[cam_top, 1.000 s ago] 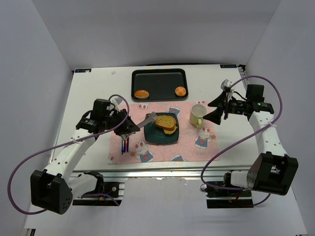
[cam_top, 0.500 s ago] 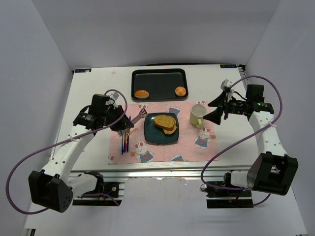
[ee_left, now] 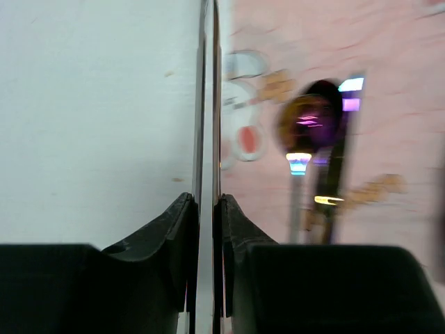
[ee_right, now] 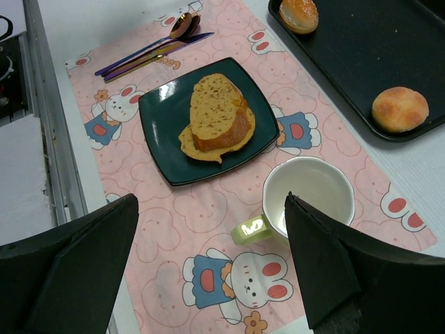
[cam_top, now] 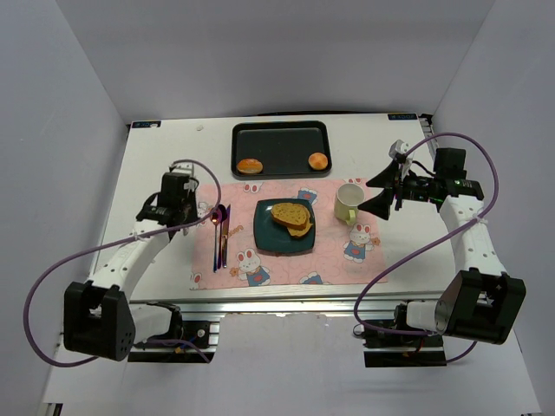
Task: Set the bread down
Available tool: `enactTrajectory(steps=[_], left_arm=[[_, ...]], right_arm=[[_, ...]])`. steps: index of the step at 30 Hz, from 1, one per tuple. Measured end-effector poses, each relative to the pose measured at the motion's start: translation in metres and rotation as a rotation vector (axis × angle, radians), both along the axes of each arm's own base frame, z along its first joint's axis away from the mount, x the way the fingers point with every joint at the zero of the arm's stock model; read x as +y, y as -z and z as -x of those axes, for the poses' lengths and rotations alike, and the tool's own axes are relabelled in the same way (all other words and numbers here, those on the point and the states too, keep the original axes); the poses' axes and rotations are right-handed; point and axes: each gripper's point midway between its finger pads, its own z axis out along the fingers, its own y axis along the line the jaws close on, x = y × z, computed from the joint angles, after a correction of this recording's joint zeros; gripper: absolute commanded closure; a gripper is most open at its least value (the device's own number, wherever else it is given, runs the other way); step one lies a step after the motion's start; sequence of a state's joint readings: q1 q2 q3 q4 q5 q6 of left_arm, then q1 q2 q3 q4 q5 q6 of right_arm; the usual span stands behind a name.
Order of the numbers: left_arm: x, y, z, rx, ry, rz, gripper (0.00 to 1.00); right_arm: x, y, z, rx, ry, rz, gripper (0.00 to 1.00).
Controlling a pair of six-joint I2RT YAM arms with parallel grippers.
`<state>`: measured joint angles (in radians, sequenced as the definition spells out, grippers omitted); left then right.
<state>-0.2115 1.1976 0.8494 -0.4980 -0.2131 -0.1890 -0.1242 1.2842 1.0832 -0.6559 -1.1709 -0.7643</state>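
Observation:
Two toasted slices of bread (cam_top: 292,217) (ee_right: 219,115) lie stacked on the dark square plate (cam_top: 264,240) (ee_right: 161,118) at the middle of the pink placemat. My left gripper (cam_top: 196,210) (ee_left: 206,200) is off to the plate's left, over the mat's left edge. It is shut on the two thin metal arms of a pair of tongs (ee_left: 208,104), squeezed together with nothing in them. My right gripper (cam_top: 381,193) (ee_right: 212,202) hangs open to the right of the mug and holds nothing.
A white mug with a green handle (cam_top: 349,202) (ee_right: 309,198) stands right of the plate. A black tray (cam_top: 280,139) (ee_right: 361,49) at the back holds two round buns (cam_top: 250,165) (cam_top: 318,160). A spoon and other cutlery (cam_top: 221,234) (ee_left: 313,125) lie on the placemat (cam_top: 286,270) left of the plate.
My left arm has drawn back leftwards from the plate with the tongs, and its jaws have squeezed them together. The bread stays on the plate. The right arm has not moved.

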Motion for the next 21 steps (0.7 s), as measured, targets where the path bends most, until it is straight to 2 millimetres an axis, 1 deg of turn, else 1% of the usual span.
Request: enactTrajectory(steps=[3,5,7,9,11,13,14,16,19,20,21], left_arm=[[0.039,0.04,0.003,0.022,-0.024,-0.066,0.95],[0.061,0.056,0.0,0.016,-0.051,-0.084,0.92],[0.075,0.065,-0.005,0.005,-0.066,-0.093,0.87],[0.08,0.072,-0.014,-0.005,-0.053,-0.088,0.84],[0.08,0.078,-0.021,-0.011,-0.029,-0.078,0.8],[0.078,0.081,-0.025,-0.018,-0.008,-0.065,0.76],[0.077,0.082,-0.026,-0.02,0.001,-0.058,0.71],[0.077,0.083,-0.028,-0.024,0.006,-0.051,0.67],[0.079,0.084,-0.028,-0.023,0.009,-0.046,0.55],[0.08,0.085,-0.027,-0.019,0.006,-0.045,0.49],[0.082,0.087,-0.026,-0.01,0.003,-0.047,0.39]], right_arm=[[0.0,-0.001,0.001,-0.009,-0.006,0.004,0.11],[0.0,0.0,0.002,-0.007,-0.01,0.005,0.11],[0.0,0.0,0.003,-0.007,-0.011,0.006,0.11],[0.0,0.001,0.003,-0.005,-0.013,0.006,0.11],[0.0,0.001,0.005,-0.003,-0.014,0.007,0.11],[0.0,0.002,0.005,-0.003,-0.016,0.009,0.11],[0.0,0.002,0.005,-0.005,-0.016,0.009,0.11],[0.0,0.002,0.005,-0.006,-0.017,0.01,0.11],[0.0,0.002,0.005,-0.01,-0.017,0.013,0.1],[0.0,0.002,0.005,-0.011,-0.017,0.015,0.11],[0.0,0.003,0.005,-0.011,-0.017,0.018,0.11]])
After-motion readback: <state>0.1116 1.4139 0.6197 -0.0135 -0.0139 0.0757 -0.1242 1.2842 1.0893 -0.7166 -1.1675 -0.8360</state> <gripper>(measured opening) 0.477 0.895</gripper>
